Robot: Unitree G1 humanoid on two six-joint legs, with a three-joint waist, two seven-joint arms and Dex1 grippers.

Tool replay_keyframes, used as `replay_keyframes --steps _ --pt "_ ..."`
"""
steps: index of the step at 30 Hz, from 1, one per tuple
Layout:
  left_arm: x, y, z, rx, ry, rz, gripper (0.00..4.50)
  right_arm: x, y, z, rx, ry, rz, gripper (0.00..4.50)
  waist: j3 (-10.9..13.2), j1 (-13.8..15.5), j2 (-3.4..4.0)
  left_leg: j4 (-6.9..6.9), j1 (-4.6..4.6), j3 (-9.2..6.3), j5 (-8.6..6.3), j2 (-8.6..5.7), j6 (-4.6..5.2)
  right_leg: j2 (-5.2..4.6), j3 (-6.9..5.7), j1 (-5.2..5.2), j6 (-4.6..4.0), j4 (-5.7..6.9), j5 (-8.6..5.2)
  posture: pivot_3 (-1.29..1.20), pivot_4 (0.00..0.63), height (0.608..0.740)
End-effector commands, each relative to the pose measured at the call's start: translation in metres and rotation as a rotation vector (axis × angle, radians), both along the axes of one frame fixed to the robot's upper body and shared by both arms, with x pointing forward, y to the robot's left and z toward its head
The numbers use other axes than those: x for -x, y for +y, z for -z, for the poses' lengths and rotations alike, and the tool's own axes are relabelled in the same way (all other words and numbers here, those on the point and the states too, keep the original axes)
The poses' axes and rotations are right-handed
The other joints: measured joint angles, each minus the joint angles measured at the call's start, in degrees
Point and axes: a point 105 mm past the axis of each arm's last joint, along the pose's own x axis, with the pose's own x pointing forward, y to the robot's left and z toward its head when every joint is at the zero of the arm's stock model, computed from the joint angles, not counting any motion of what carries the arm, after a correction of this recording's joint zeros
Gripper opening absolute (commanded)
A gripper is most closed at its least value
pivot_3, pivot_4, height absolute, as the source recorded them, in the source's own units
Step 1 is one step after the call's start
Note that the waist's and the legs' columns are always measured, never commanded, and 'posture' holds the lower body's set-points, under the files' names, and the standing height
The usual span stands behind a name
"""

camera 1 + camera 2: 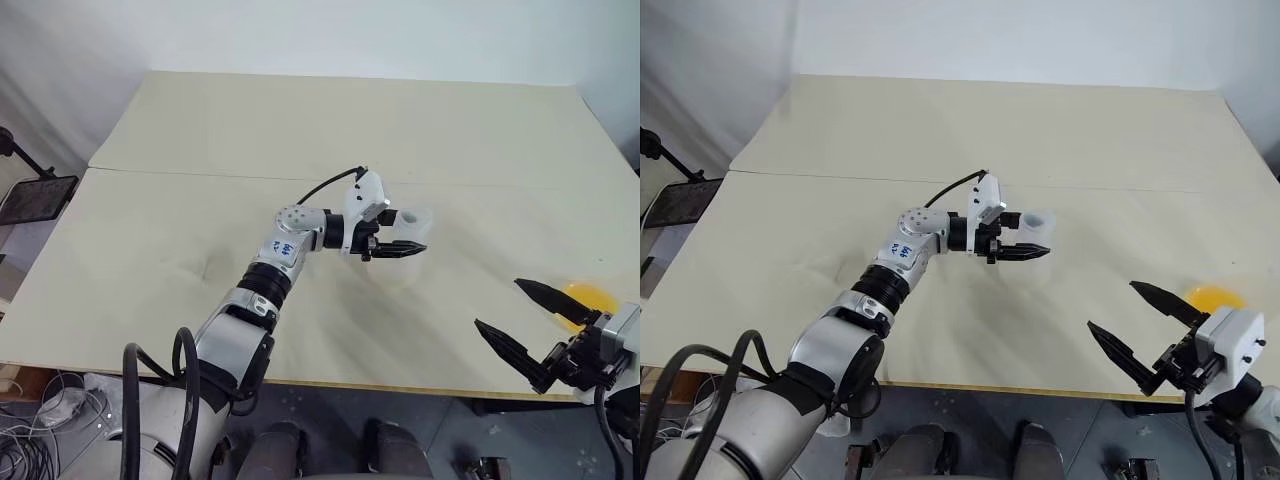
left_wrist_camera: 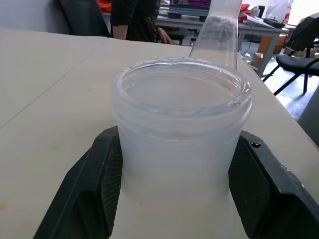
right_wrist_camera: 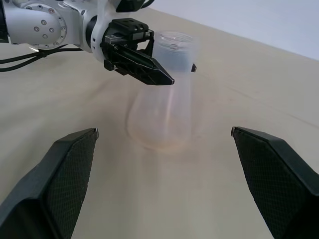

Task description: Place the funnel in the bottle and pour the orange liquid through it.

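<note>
The bottle (image 3: pixel 160 117), a clear conical flask with a frosted neck (image 1: pixel 410 218), stands upright in the middle of the table. My left gripper (image 1: pixel 413 236) comes in level from the left, and the neck sits inside it. I cannot make out the funnel against the clear neck. The orange liquid (image 1: pixel 586 297) is a small bright patch near the table's front right corner, its container's walls too clear to trace. My right gripper (image 1: pixel 498 303) hangs open and empty just left of that patch. A clear tapered vessel (image 2: pixel 219 30) rises behind the bottle's rim.
The pale table (image 1: pixel 250 120) has a seam across it and a front edge (image 1: pixel 350 382) close to my arms. A black stand (image 1: pixel 35 195) sits off the table's left side. Beyond the far end are office chairs (image 2: pixel 299 55), desks and a person in dark clothes (image 2: pixel 132 17).
</note>
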Motion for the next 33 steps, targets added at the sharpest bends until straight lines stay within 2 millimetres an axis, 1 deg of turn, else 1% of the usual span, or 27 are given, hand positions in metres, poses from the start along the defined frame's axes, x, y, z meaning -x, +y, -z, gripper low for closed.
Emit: replay_keyframes --steps 1,2,5,10,13,17,21,23,25,27,29,30,33 --pt "0.000 0.002 -0.002 -0.018 -0.028 0.004 4.25 0.003 0.002 -0.006 0.007 -0.035 -0.006 4.50 0.00 -0.01 0.00 0.00 0.00 0.00 0.00 0.00 0.00 0.00 0.00 0.00 0.00 0.00 0.00 0.00 0.150 0.740" --pt "0.000 0.002 -0.003 -0.016 -0.029 0.003 4.48 0.003 0.002 -0.006 0.007 -0.036 -0.007 4.50 0.00 -0.02 0.00 0.00 0.00 0.00 0.00 0.00 0.00 0.00 0.00 0.00 0.00 0.00 0.00 0.00 0.150 0.740" --pt "-0.001 0.004 -0.007 -0.011 -0.032 0.004 4.48 0.003 0.001 -0.006 0.008 -0.038 -0.007 4.50 0.00 0.03 0.00 0.00 0.00 0.00 0.00 0.00 0.00 0.00 0.00 0.00 0.00 0.00 0.00 0.00 0.150 0.740" --pt "0.004 0.012 -0.012 -0.011 -0.045 0.028 4.48 0.003 0.000 -0.006 0.017 -0.043 -0.008 4.50 0.00 -0.12 0.00 -0.01 -0.01 0.00 0.00 0.00 0.00 0.00 0.00 0.00 0.00 0.01 0.00 0.00 0.150 0.740" --pt "0.007 0.020 -0.014 -0.019 -0.045 0.036 4.48 0.002 -0.001 -0.007 0.022 -0.045 -0.010 4.50 0.00 -0.09 0.01 0.00 0.00 -0.01 0.00 0.00 0.00 0.00 0.00 -0.01 0.00 0.02 0.00 0.00 0.150 0.740" --pt "0.013 0.037 -0.017 -0.061 -0.045 0.058 4.48 0.001 -0.003 -0.007 0.041 -0.037 -0.030 4.50 -0.01 -0.22 0.02 0.00 0.00 -0.02 0.00 0.01 0.00 0.00 0.00 -0.01 0.00 0.04 0.00 0.00 0.150 0.740" --pt "0.014 0.064 -0.029 -0.088 -0.064 0.047 4.48 -0.001 -0.005 -0.008 0.060 -0.024 -0.056 4.50 -0.01 -0.29 0.02 0.01 0.01 -0.02 0.00 0.01 0.00 0.01 0.01 -0.01 0.00 0.05 0.00 0.00 0.150 0.740" --pt "0.015 0.075 -0.039 -0.071 -0.078 0.037 4.48 -0.003 -0.007 -0.010 0.065 -0.023 -0.064 4.50 -0.01 -0.22 0.03 0.01 0.01 -0.04 0.00 0.01 0.00 0.01 0.02 -0.01 0.00 0.06 0.00 0.00 0.150 0.740" --pt "0.013 0.089 -0.054 -0.041 -0.089 -0.016 4.48 -0.006 -0.008 -0.011 0.077 -0.020 -0.082 4.50 -0.01 -0.21 0.02 0.03 0.01 -0.06 0.00 0.00 0.00 0.00 0.03 -0.01 0.00 0.06 0.00 0.00 0.150 0.740" --pt "0.014 0.103 -0.062 -0.031 -0.102 -0.062 4.48 -0.009 -0.008 -0.012 0.084 -0.018 -0.100 4.50 -0.01 -0.30 0.03 0.03 0.01 -0.07 0.00 0.00 0.00 0.00 0.07 -0.01 0.01 0.06 0.01 0.00 0.150 0.740" --pt "0.016 0.119 -0.062 -0.038 -0.106 -0.104 4.48 -0.012 -0.007 -0.014 0.083 -0.017 -0.121 4.50 -0.02 -0.38 0.03 0.02 0.02 -0.09 0.00 0.02 -0.01 0.01 0.06 -0.01 0.01 0.08 0.00 0.00 0.150 0.740" --pt "0.019 0.131 -0.060 -0.038 -0.103 -0.138 4.48 -0.014 -0.006 -0.014 0.083 -0.014 -0.136 4.50 -0.04 -0.55 0.07 0.02 0.03 -0.11 0.00 0.02 -0.01 0.01 0.05 -0.01 0.01 0.11 0.00 0.00 0.150 0.740" --pt "0.029 0.156 -0.056 -0.025 -0.103 -0.215 4.48 -0.016 -0.004 -0.013 0.089 0.000 -0.168 4.50 -0.04 -0.94 0.08 -0.03 0.12 -0.11 -0.01 0.04 -0.03 0.01 0.09 -0.01 0.01 0.17 0.00 0.00 0.150 0.740"
